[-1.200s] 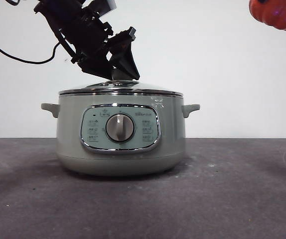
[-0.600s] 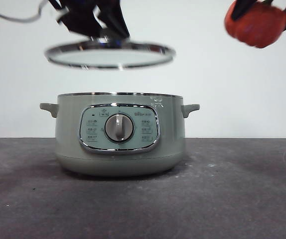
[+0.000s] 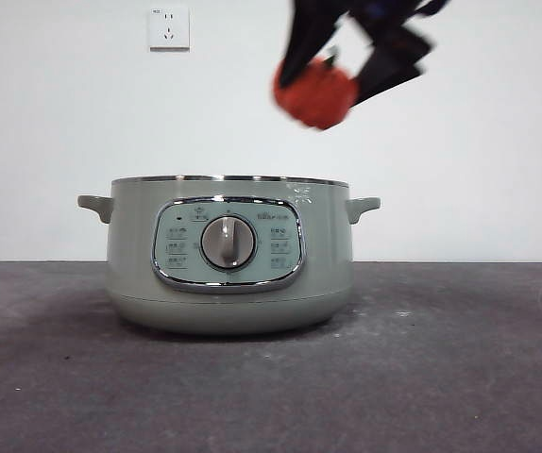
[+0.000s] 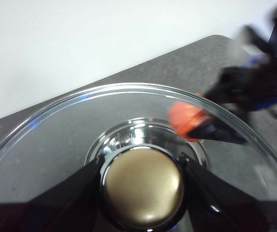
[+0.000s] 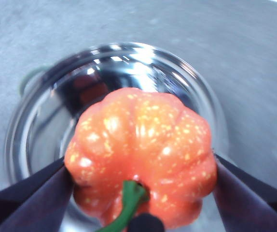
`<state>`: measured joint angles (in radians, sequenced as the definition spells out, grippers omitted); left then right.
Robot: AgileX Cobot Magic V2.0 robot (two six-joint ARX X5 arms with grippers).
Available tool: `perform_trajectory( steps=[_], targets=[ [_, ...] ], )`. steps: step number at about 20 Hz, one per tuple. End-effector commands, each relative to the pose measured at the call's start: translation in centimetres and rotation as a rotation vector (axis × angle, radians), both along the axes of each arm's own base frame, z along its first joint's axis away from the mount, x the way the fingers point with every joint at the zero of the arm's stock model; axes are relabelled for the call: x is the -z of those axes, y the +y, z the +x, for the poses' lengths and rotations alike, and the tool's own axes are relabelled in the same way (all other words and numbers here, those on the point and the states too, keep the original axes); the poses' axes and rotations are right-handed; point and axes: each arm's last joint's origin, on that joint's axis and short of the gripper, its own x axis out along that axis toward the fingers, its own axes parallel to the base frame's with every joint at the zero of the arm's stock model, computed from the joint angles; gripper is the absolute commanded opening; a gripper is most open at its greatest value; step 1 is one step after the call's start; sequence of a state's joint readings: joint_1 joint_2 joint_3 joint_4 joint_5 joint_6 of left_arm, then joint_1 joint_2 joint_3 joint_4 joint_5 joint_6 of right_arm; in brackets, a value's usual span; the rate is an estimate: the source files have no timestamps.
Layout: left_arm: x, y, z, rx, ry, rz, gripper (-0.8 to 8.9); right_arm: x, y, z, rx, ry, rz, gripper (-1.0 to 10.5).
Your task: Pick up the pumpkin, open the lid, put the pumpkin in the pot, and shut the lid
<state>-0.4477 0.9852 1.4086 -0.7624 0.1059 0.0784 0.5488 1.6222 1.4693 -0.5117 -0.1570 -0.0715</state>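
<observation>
1. In the front view we see the pot (image 3: 228, 255) standing on the dark table (image 3: 460, 377), its top uncovered and its silver dial (image 3: 228, 243) facing us in the middle of the chrome-framed panel.
2. We find the pumpkin (image 3: 316, 92) in the air above the pot, at about 1 o'clock from the dial and over the right part of the rim. It touches neither pot nor table.
3. The right gripper (image 3: 332, 80) comes in dark and blurred from the top edge, and its two jaws are clamped against opposite sides of the pumpkin.
4. In the right wrist view we see that gripper (image 5: 141, 181) pressing the orange ribbed body (image 5: 141, 159) from both flanks, with the green stem (image 5: 129, 203) curving toward the camera. Beneath the pumpkin lies the open, shiny inside of the pot (image 5: 47, 121).
5. In the left wrist view we see the left gripper (image 4: 142, 186) closed around the round knob (image 4: 142, 186), one jaw on each side of it.
6. The knob belongs to the lid (image 4: 56, 140), whose glass dome and chrome rim spread out around the grip. The lid is out of the front view.
7. Through the glass we make out the pumpkin (image 4: 186, 118) and the other arm, blurred, at about 2 o'clock from the knob.
8. Two wall sockets (image 3: 168, 27) sit high on the white wall behind.
</observation>
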Motion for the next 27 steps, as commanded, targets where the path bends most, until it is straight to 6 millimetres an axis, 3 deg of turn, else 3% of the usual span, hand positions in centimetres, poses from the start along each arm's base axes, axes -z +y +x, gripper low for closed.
perform_trajectory(
  steps=[1, 4, 7, 11, 16, 17, 19, 22, 24, 27],
  targets=[
    [-1.4, 0.8, -1.7, -0.004, -0.078, -0.037, -0.08, 1.3, 3.0, 2.2, -0.062, -0.001, -0.035, -0.1],
    [-1.6, 1.3, -2.7, -0.004, -0.091, -0.044, -0.08, 4.0, 6.2, 4.3, -0.121, 0.017, -0.087, -0.1],
    [-1.5, 1.4, -2.9, -0.004, -0.085, -0.041, -0.08, 7.4, 7.9, 5.4, -0.155, 0.046, -0.148, -0.1],
    [-1.4, 1.5, -3.0, -0.002, -0.069, -0.033, -0.08, 10.7, 8.6, 6.1, -0.149, 0.088, -0.231, -0.1],
    [-1.3, 1.5, -3.0, -0.002, -0.061, -0.029, -0.08, 11.7, 8.6, 6.0, -0.169, 0.126, -0.269, 0.0],
    [-1.3, 1.5, -3.0, -0.002, -0.058, -0.028, -0.08, 11.8, 8.6, 5.9, -0.172, 0.142, -0.275, 1.2],
    [-1.3, 1.5, -3.0, -0.002, -0.058, -0.028, -0.08, 12.0, 8.4, 5.7, -0.170, 0.171, -0.291, 5.9],
    [-1.2, 1.4, -2.9, -0.002, -0.056, -0.027, -0.08, 11.0, 8.2, 5.5, -0.149, 0.159, -0.268, 6.3],
    [-1.2, 1.4, -2.9, -0.001, -0.056, -0.027, -0.08, 8.9, 7.9, 5.1, -0.142, 0.116, -0.239, 6.3],
    [-1.4, 1.3, -2.6, 0.000, -0.077, -0.037, -0.09, 2.7, 5.7, 3.4, -0.019, -0.012, -0.204, 6.3]
  ],
)
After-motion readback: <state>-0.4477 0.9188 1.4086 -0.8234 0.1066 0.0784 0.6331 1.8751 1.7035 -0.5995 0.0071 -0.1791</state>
